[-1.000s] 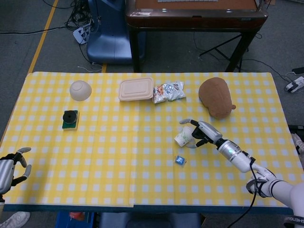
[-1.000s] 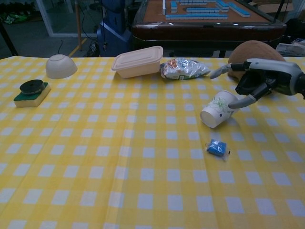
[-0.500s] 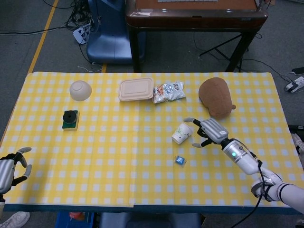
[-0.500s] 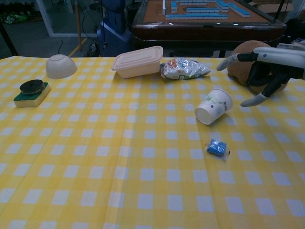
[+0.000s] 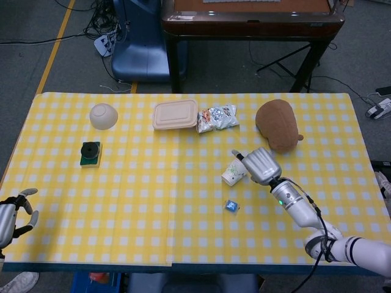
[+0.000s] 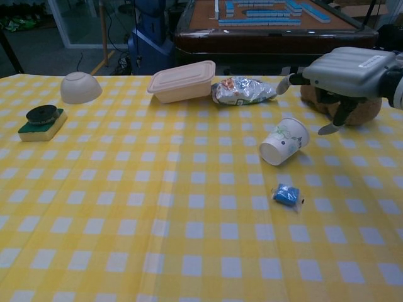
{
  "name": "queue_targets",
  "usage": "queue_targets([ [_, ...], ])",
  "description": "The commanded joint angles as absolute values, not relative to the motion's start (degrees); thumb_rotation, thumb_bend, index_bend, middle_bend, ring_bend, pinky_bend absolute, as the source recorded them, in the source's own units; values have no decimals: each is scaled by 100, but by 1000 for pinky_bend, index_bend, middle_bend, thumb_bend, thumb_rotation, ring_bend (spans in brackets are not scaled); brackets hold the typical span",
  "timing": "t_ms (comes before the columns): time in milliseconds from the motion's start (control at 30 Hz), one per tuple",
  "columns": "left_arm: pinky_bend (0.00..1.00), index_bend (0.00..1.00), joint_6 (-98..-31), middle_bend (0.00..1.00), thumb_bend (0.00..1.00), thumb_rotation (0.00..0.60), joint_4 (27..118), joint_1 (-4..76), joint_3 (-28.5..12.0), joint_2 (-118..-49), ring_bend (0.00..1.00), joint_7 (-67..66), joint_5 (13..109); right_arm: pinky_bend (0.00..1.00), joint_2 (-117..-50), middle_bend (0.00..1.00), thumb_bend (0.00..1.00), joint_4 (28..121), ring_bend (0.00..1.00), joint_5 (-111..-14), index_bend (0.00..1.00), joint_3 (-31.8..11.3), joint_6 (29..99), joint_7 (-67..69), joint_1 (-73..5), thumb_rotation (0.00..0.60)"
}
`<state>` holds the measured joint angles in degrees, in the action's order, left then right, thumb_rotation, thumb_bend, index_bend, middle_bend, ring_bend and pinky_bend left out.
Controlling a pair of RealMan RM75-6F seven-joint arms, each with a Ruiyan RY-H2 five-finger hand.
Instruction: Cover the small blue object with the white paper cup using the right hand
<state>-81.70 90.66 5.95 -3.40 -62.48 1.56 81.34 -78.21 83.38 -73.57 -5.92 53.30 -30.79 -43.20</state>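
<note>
On the yellow checked table (image 6: 126, 207), the small blue object (image 6: 286, 194) is seen lying bare, near the front and a little right of the middle. Nothing is placed over it yet. The white paper cup (image 6: 283, 141) is found just behind it, lying on its side with its closed base turned toward the front left. The cup is not held by anything. So the job is judged to be barely begun: the cup must be picked up, turned mouth down, and set over the blue thing. The right hand (image 6: 347, 69) is held in the air just behind and to the right of the cup, palm down, with its fingers spread apart and nothing in them. The left hand (image 5: 12, 213) is kept far away at the front left edge, fingers apart and empty.
</note>
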Motion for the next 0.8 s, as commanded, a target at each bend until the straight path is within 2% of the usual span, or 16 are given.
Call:
queue_targets([
  [33, 498, 316, -8168, 573, 422, 600, 9053, 593, -351, -6236, 415, 185, 8118, 1000, -8072, 1000, 0, 8584, 1000, -6824, 199, -699, 5091, -3737, -4555, 600],
  [800, 498, 317, -8196, 573, 422, 600, 9002, 572, -381, -6194, 415, 370, 8110, 1000, -8665, 1000, 0, 8150, 1000, -6058, 296, -527, 4841, -4423, -4942, 600],
])
